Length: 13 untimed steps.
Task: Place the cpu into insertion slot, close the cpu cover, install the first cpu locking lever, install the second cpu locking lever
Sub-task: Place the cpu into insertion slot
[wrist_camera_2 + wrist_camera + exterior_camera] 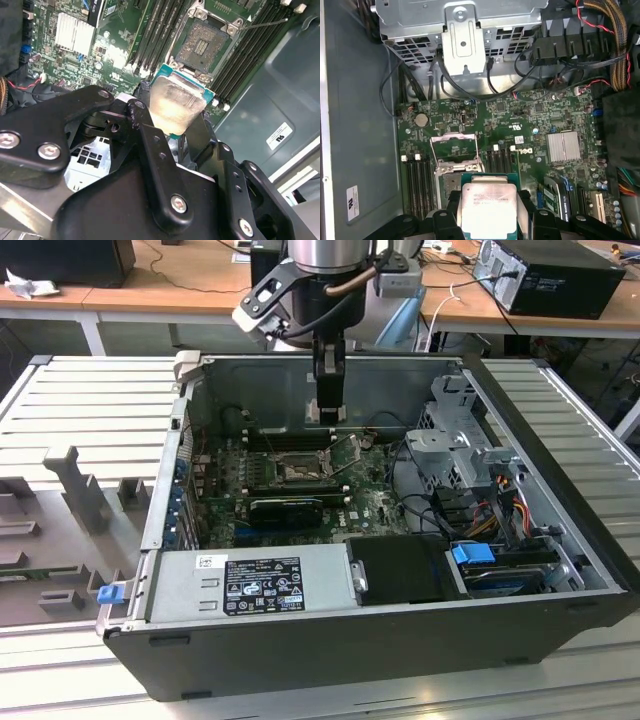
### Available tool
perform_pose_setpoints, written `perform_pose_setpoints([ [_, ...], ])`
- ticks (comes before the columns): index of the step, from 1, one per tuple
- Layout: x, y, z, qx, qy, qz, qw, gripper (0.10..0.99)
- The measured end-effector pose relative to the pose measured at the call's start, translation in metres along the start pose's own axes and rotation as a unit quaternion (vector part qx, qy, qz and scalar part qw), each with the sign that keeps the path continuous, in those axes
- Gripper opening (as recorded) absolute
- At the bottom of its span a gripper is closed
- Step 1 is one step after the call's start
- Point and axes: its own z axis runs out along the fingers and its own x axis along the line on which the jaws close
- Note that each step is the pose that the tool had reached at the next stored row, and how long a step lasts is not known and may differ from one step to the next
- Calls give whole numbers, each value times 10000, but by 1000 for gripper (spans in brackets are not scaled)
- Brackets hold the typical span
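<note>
The cpu, a pale silver square chip on a green backing, is clamped between the black fingers of my gripper, seen in both wrist views. In the exterior view the gripper hangs inside the open computer case, above and just behind the insertion slot. The slot lies uncovered, its dark centre showing inside a silvery rim. The cpu cover is flipped open beside the slot, which the held chip partly hides. A thin wire lever stands out next to the socket.
The case lies open on a grey slatted table. A power supply fills the near side, and a metal drive cage with cables sits on the exterior view's right. Long black ram slots flank the socket. A finned heat sink sits on the board.
</note>
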Motion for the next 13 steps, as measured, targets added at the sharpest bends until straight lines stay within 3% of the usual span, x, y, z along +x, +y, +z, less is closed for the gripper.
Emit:
perform_pose_setpoints([
  [13,-3,-11,110,4,0,0,10000,529],
])
